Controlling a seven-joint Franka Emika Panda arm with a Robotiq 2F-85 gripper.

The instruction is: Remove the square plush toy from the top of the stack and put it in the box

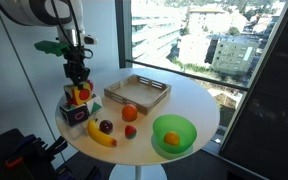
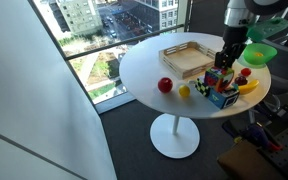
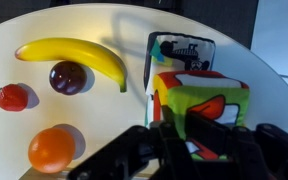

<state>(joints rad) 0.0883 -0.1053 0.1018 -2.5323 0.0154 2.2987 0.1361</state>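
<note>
Gripper [image 1: 78, 84] straddles the square plush toy [image 3: 199, 100], perhaps clamped; green bowl [image 1: 174, 122] holds an orange fruit [image 1: 172, 139].

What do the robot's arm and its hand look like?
The arm is white and rounded, with dark rings at its joints. A bright green piece sits by the wrist. The gripper is black and chunky, with blocky fingers.

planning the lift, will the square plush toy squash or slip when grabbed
Likely squashes: the square plush toy looks soft and fabric-covered, so probably light and grippy. Flat faces, so it should not roll. It sits on the lower cube, which might shift if nudged.
</note>
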